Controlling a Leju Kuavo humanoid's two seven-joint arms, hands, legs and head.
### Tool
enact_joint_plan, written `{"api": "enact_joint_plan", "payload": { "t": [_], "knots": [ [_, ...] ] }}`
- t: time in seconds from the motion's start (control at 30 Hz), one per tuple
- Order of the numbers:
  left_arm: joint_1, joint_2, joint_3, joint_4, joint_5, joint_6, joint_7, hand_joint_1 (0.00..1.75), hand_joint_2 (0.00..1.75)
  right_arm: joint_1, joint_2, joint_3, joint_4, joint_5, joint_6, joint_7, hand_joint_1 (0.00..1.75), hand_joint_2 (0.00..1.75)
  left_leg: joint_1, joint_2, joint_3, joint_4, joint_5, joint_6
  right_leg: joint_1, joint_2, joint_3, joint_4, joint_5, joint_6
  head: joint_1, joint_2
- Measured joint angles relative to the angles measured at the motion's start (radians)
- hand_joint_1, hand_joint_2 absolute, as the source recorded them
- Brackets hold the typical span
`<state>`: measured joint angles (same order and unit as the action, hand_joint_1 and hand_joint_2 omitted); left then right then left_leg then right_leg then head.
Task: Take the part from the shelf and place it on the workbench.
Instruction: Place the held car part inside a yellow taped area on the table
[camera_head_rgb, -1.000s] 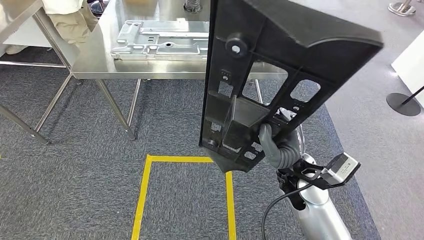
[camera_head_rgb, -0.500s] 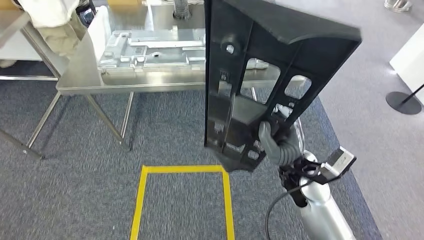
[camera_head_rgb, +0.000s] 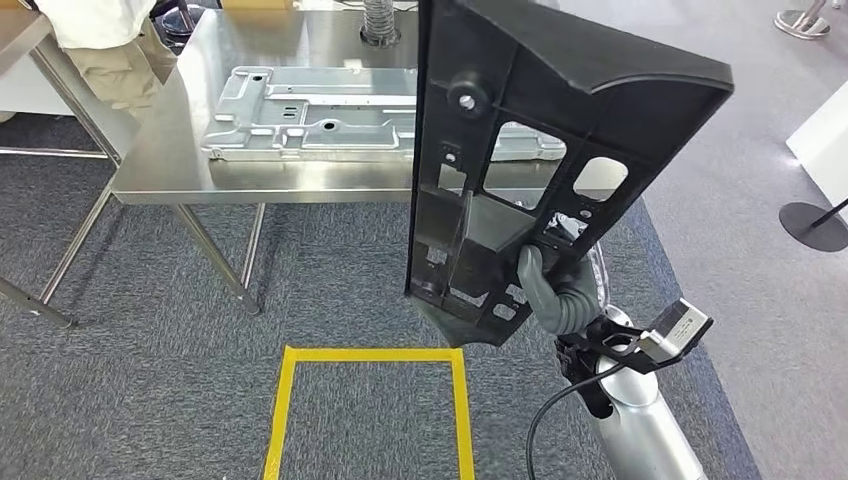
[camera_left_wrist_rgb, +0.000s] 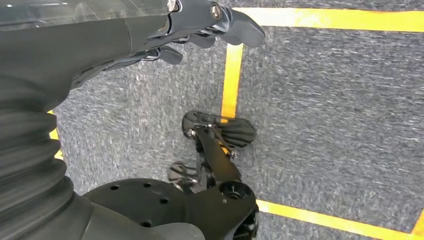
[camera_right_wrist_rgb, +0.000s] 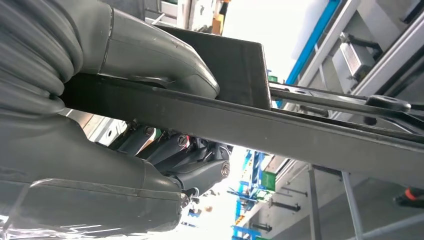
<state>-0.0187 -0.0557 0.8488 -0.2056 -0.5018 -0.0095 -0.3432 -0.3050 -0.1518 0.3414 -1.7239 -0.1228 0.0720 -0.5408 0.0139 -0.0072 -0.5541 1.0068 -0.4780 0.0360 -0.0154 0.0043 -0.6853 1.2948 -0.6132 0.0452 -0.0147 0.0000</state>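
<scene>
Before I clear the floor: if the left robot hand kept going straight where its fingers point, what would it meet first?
Probably just floor. The left robot hand hangs empty, fingers aimed toward the grey carpet near a yellow tape line. Depth is unclear.

I see a silver stamped metal plate (camera_head_rgb: 330, 112) lying flat near the steel table's front edge, and a person in beige trousers (camera_head_rgb: 110, 62) beside the table's far left corner. Yellow floor tape (camera_head_rgb: 365, 355) marks a rectangle on the grey carpet (camera_head_rgb: 150, 350).

part (camera_head_rgb: 520, 130): top cut off | workbench (camera_head_rgb: 170, 150): right side hidden behind part
</scene>
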Motion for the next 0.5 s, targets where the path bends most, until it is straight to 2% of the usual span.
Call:
{"api": "enact_joint_plan", "payload": {
  "t": [0.03, 0.07, 0.1, 0.17, 0.2, 0.23, 0.3, 0.33, 0.37, 0.4, 0.43, 0.5],
  "knots": [
    [0.001, 0.0, 0.001, 0.0, 0.0, 0.0, -0.001, 0.0, 1.75, 0.0, 0.0, 0.0, 0.001, 0.0, 0.0, 0.0, 1.75, 1.75, -0.001, -0.002, 0.016, 0.0, -0.012, -0.001, 0.0, 0.0, -0.02, -0.004, -0.012, -0.001, 0.0, 0.0],
    [0.002, 0.0, 0.002, 0.0, 0.0, 0.0, -0.001, 0.0, 1.75, -0.001, 0.0, 0.0, 0.002, 0.0, 0.0, 0.0, 1.75, 1.75, -0.002, -0.003, 0.033, 0.0, -0.025, -0.002, 0.001, 0.0, -0.026, -0.035, -0.003, -0.005, 0.0, 0.0],
    [0.003, 0.0, 0.002, 0.0, 0.0, 0.0, -0.002, 0.0, 1.75, -0.002, 0.0, 0.0, 0.003, 0.0, 0.0, 0.0, 1.75, 1.75, -0.003, -0.005, 0.052, -0.001, -0.039, -0.003, 0.003, 0.0, -0.02, -0.091, 0.033, -0.012, 0.0, 0.0],
    [0.004, -0.001, 0.004, 0.0, -0.001, 0.0, -0.004, 0.0, 1.75, -0.003, 0.0, 0.0, 0.003, 0.0, -0.002, -0.002, 1.75, 1.75, -0.005, -0.006, 0.083, -0.003, -0.066, -0.009, 0.012, -0.001, -0.002, -0.214, 0.155, -0.028, 0.0, 0.0],
    [0.002, -0.002, 0.004, 0.0, -0.001, 0.0, -0.005, 0.0, 1.75, -0.003, 0.0, 0.0, 0.003, 0.0, -0.004, -0.003, 1.75, 1.75, -0.006, -0.007, 0.094, -0.005, -0.078, -0.014, 0.017, -0.001, 0.006, -0.252, 0.201, -0.035, -0.001, 0.0],
    [0.001, -0.002, 0.005, 0.0, -0.002, 0.0, -0.006, 0.0, 1.75, -0.002, 0.0, 0.0, 0.003, 0.0, -0.005, -0.004, 1.75, 1.75, -0.007, -0.008, 0.106, -0.007, -0.085, -0.02, 0.021, 0.0, 0.011, -0.271, 0.226, -0.041, -0.001, 0.0],
    [-0.004, -0.002, 0.007, 0.0, -0.006, 0.0, -0.005, 0.0, 1.75, 0.001, 0.001, 0.0, -0.002, 0.001, -0.009, -0.006, 1.75, 1.75, -0.008, -0.007, 0.116, 0.004, -0.079, -0.034, 0.02, 0.004, 0.03, -0.282, 0.218, -0.052, -0.002, 0.0],
    [-0.005, -0.001, 0.008, 0.0, -0.008, 0.001, -0.004, 0.0, 1.75, 0.002, 0.002, 0.0, -0.005, 0.001, -0.01, -0.007, 1.75, 1.75, -0.008, -0.005, 0.11, 0.031, -0.067, -0.039, 0.018, 0.006, 0.046, -0.29, 0.213, -0.059, -0.001, 0.0],
    [-0.005, 0.0, 0.008, 0.0, -0.01, 0.001, -0.003, 0.0, 1.75, 0.004, 0.003, 0.0, -0.007, 0.001, -0.012, -0.009, 1.75, 1.75, -0.008, -0.003, 0.087, 0.076, -0.056, -0.042, 0.016, 0.006, 0.063, -0.296, 0.205, -0.065, -0.003, 0.0],
    [-0.006, 0.0, 0.009, 0.0, -0.011, 0.003, -0.001, 0.0, 1.75, 0.005, 0.005, 0.0, -0.008, 0.001, -0.014, -0.012, 1.75, 1.75, -0.007, -0.001, 0.054, 0.133, -0.058, -0.045, 0.014, 0.007, 0.079, -0.301, 0.196, -0.069, -0.004, 0.0],
    [-0.007, -0.001, 0.009, 0.0, -0.011, 0.004, 0.0, 0.0, 1.75, 0.006, 0.007, 0.001, -0.008, 0.001, -0.014, -0.014, 1.75, 1.75, -0.005, 0.0, 0.016, 0.193, -0.074, -0.049, 0.015, 0.007, 0.094, -0.303, 0.184, -0.072, -0.005, 0.0],
    [-0.005, -0.001, 0.011, 0.0, -0.011, 0.008, 0.002, 0.0, 1.75, 0.01, 0.009, 0.001, -0.008, 0.002, -0.014, -0.016, 1.75, 1.75, -0.004, 0.0, -0.062, 0.274, -0.146, -0.055, 0.017, 0.008, 0.122, -0.303, 0.159, -0.075, -0.006, 0.0]
  ]
}}
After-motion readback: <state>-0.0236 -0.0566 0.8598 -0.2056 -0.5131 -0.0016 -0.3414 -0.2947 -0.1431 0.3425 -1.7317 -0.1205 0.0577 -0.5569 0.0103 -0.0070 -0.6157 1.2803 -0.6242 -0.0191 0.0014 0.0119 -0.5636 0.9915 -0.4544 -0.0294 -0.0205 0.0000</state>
